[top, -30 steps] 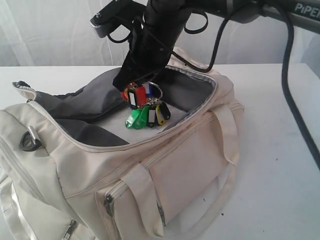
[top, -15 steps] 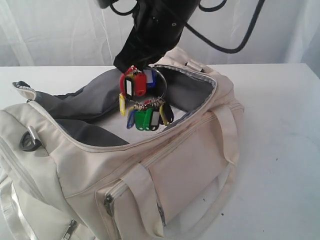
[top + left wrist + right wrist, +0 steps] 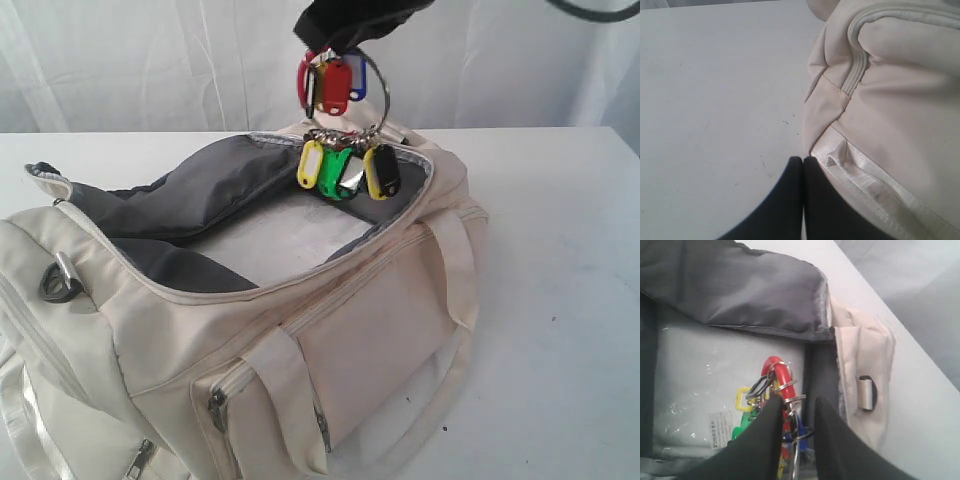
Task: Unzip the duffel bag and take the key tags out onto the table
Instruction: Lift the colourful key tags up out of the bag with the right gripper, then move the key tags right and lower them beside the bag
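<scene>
The cream duffel bag (image 3: pixel 330 330) lies unzipped on the white table (image 3: pixel 560 250), its grey lining and a white insert showing. My right gripper (image 3: pixel 335 45) hangs above the opening at the top of the exterior view, shut on the key tags (image 3: pixel 345 125). The bunch dangles from its rings in red, yellow, green and black, above the bag's far rim. In the right wrist view the key tags (image 3: pixel 777 390) sit between the black fingers (image 3: pixel 765 435) of the right gripper (image 3: pixel 796 405). My left gripper (image 3: pixel 803 161) hangs shut above the table (image 3: pixel 715 100) beside the bag's end (image 3: pixel 890 110), holding nothing.
The bag's strap handle (image 3: pixel 455 250) and front pocket face the camera, and a black D-ring (image 3: pixel 60 280) sits at its left end. White table stretches to the right of the bag. A white curtain hangs behind.
My right gripper has risen and shifted right with the key tags, lifting them from inside the bag to above its far rim. The bag has stayed put.
</scene>
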Tool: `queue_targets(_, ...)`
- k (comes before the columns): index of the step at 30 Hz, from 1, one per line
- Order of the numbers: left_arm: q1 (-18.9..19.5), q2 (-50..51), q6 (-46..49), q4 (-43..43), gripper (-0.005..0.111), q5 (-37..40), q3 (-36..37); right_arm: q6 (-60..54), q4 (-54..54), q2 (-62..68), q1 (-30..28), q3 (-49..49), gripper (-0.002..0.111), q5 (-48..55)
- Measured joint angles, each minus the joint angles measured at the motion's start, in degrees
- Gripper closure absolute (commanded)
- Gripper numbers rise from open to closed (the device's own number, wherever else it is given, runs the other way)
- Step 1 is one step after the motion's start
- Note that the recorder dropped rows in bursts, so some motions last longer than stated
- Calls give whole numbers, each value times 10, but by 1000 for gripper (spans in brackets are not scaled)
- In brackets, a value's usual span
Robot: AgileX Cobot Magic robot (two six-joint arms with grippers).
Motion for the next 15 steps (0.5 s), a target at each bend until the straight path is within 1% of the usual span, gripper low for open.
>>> queue_targets(10,0,0,0,0,107,0,0,30,0,-60,-80,1,108,68)
queue_targets(15,0,0,0,0,107,0,0,43,-3,-87,-111,38,108,74)
